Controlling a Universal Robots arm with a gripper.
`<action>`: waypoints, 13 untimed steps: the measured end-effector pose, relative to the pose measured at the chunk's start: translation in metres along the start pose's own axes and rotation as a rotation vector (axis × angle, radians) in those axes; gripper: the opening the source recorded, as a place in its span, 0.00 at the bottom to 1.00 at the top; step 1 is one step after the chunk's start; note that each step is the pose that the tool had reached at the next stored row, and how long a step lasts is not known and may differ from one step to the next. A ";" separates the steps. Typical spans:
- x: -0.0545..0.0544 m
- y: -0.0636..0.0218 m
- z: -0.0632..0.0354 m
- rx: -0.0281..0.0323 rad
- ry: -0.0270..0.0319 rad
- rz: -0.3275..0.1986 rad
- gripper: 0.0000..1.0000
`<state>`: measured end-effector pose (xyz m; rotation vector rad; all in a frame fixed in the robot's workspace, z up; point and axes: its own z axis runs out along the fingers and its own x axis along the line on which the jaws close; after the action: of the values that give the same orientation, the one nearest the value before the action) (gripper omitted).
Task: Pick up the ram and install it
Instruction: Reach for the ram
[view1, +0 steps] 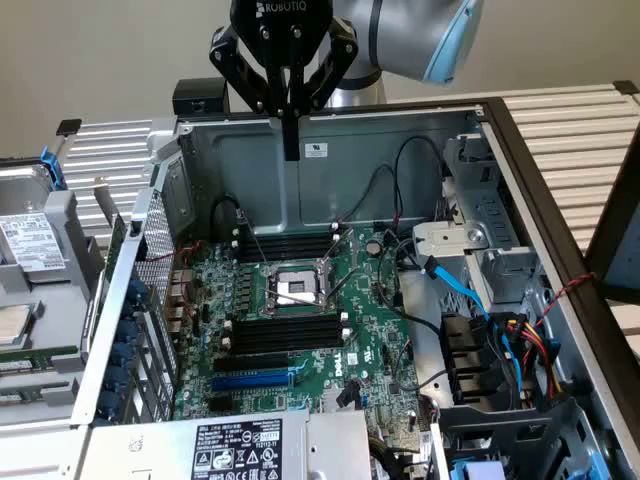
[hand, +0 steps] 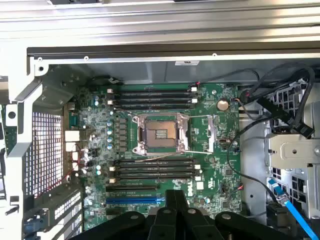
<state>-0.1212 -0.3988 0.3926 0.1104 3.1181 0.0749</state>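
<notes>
The ram is in the grey holder at the exterior view's left edge. My gripper (view1: 291, 150) hangs above the back wall of the open computer case (view1: 400, 150), high over the green motherboard (view1: 375, 335). Its fingers are shut together and nothing shows between them. The wrist view looks straight down past the gripper (hand: 175, 197) onto the board. Black memory slots with white end clips lie in two banks on either side of the processor socket (hand: 160, 132): one bank (hand: 152, 97) toward the back wall, the other (hand: 155, 169) nearer the blue expansion slot (hand: 135, 200).
Black cables and a blue data cable (view1: 455, 285) run over the drive bay on the exterior view's right. The labelled power supply (view1: 235, 448) sits at the near edge. A grey parts holder (view1: 35, 260) stands at the exterior view's left.
</notes>
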 end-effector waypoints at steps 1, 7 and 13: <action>0.000 0.0000 0.0000 0.0000 0.0000 0.000 0.11; 0.000 0.0000 0.0000 0.0000 -0.0001 0.000 0.11; 0.000 0.0000 0.0000 0.0000 0.0002 0.000 0.11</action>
<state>-0.1212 -0.3988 0.3926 0.1104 3.1183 0.0750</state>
